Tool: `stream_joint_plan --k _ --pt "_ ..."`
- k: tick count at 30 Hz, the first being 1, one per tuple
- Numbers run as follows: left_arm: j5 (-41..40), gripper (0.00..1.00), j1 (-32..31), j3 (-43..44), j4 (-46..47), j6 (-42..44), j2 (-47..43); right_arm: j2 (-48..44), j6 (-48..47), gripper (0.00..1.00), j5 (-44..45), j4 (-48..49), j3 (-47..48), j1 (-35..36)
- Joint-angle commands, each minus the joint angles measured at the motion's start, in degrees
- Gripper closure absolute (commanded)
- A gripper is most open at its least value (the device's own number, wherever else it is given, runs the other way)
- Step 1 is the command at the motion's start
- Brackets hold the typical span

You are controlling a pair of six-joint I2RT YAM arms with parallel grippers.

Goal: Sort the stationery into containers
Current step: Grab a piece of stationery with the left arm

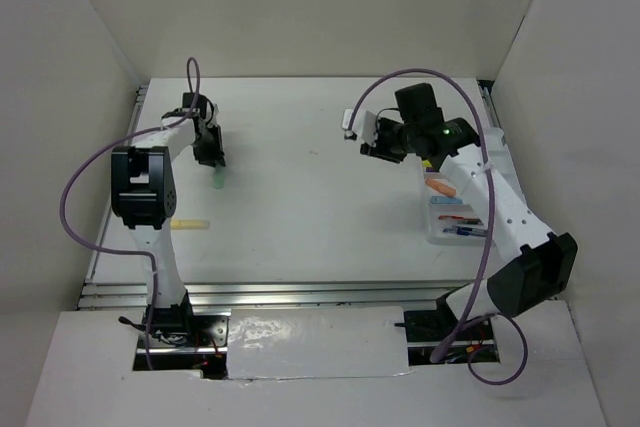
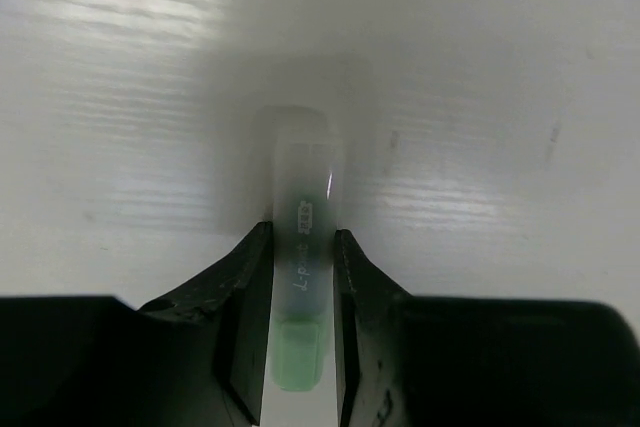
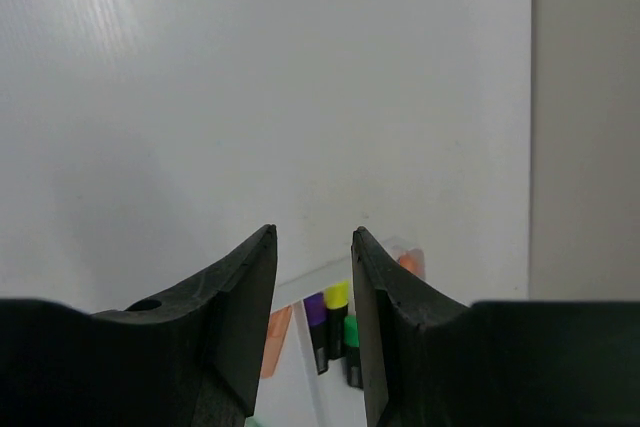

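My left gripper (image 1: 212, 157) is shut on a pastel green marker (image 1: 218, 183), low over the table at the far left. In the left wrist view the marker (image 2: 300, 162) runs lengthwise between my fingers (image 2: 250, 287), its green cap towards the wrist. A pale yellow marker (image 1: 188, 223) lies on the table beside the left arm. The white divided tray (image 1: 432, 232) sits at the right and holds orange markers (image 1: 440, 185) and thin red and blue pens (image 1: 458, 224). My right gripper (image 1: 368, 139) is open and empty, raised above the table left of the tray. The right wrist view (image 3: 312, 234) shows the tray rim (image 3: 310, 285) and highlighters (image 3: 337, 297) beyond its fingertips.
White walls close the table in on the left, back and right. The right wall (image 3: 585, 117) stands just beyond the tray. A purple cable (image 1: 420, 75) loops over the right arm. A metal rail (image 1: 300, 292) runs along the near table edge.
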Motion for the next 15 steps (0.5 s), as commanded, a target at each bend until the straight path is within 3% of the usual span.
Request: stream_joint_plan --k 1,3,5,8,12,15 --pt "12.0 1.0 -3.0 -2.9 -4.9 -3.7 -2.8 -3.3 -3.6 0.57 4.8 -0.4 -0.7 8.3" --pt "13.8 1.0 -5.3 -6.3 -3.1 -6.6 -7.7 -0.4 -3.0 0.57 13.8 -1.3 1.1 16.7" --pt "17.3 1.0 -8.9 -8.6 -2.8 -11.4 -12.3 5.7 -2.1 0.58 23.1 -8.9 5.3 24.1" --pt "23.6 0.99 -10.3 -9.3 -3.1 -15.6 -15.2 10.6 -0.9 0.56 29.9 -12.0 8.0 28.5" --pt "34.9 1.0 -12.6 -12.4 -1.0 -20.7 -17.9 14.3 -2.7 0.54 35.9 -5.4 3.5 34.4" --pt "40.4 1.0 -15.6 -15.1 1.7 -23.4 -18.9 20.6 -1.5 0.46 38.4 -8.7 7.0 36.2"
